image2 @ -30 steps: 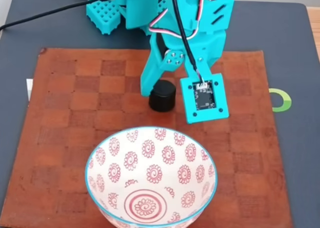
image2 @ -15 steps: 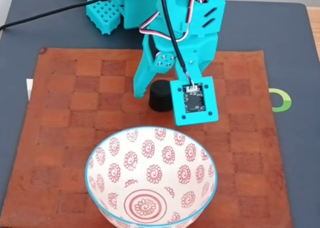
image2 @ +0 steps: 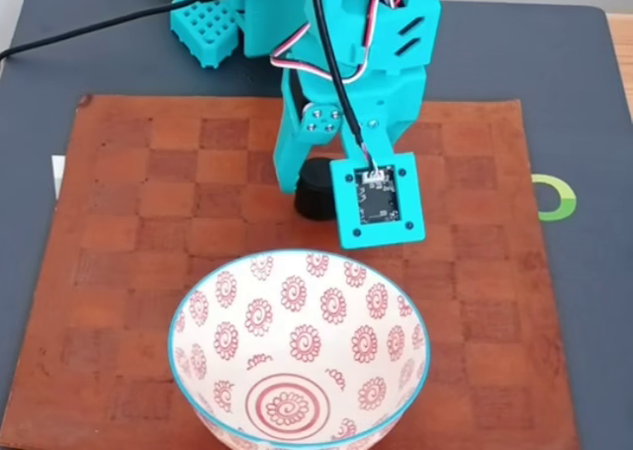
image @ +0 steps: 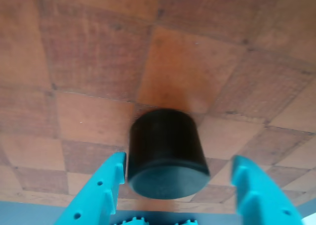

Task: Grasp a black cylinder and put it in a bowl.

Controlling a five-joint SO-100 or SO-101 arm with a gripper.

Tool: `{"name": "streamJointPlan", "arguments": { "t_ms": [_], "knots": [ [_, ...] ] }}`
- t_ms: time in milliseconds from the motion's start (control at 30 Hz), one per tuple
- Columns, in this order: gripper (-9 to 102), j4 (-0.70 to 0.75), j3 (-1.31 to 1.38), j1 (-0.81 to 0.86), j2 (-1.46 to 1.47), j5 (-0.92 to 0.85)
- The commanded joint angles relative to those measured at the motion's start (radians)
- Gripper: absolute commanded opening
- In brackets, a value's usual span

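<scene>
The black cylinder (image: 165, 153) stands upright on the brown checkered mat (image: 187, 67), between the two teal fingers of my gripper (image: 178, 161). The jaws are open. The left finger (image: 106, 190) is almost at the cylinder's side, while a clear gap separates it from the right finger (image: 256, 195). In the fixed view the gripper (image2: 318, 185) reaches down around the cylinder (image2: 313, 201), whose right part is hidden by the wrist camera board (image2: 376, 201). The white bowl (image2: 226, 294) with red flower motifs and a light-blue rim sits just in front of the cylinder, and nothing lies in it.
The mat (image2: 119, 223) lies on a dark grey table (image2: 584, 104). The teal arm base (image2: 208, 25) and a black cable (image2: 89, 30) are at the back. A green-and-white mark (image2: 556, 197) sits right of the mat.
The arm has shifted left and come lower over the cylinder. Its fingers now straddle it, with the left finger closer to its side, and the camera board covers more of it.
</scene>
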State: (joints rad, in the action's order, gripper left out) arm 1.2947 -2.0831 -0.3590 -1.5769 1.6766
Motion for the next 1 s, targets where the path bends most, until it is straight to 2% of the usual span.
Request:
{"name": "streamJointPlan", "arguments": {
  "t_ms": [0, 100, 533, 800, 967],
  "knots": [
    [18, -0.003, 0.003, 0.018, -0.006, -0.005],
    [15, 0.005, 0.003, 0.028, -0.006, -0.005],
    [14, 0.017, 0.006, 0.049, -0.025, -0.005],
    [15, 0.144, 0.106, 0.043, -0.026, -0.002],
    [15, 0.296, 0.209, 0.052, -0.026, 0.014]
  ]
}}
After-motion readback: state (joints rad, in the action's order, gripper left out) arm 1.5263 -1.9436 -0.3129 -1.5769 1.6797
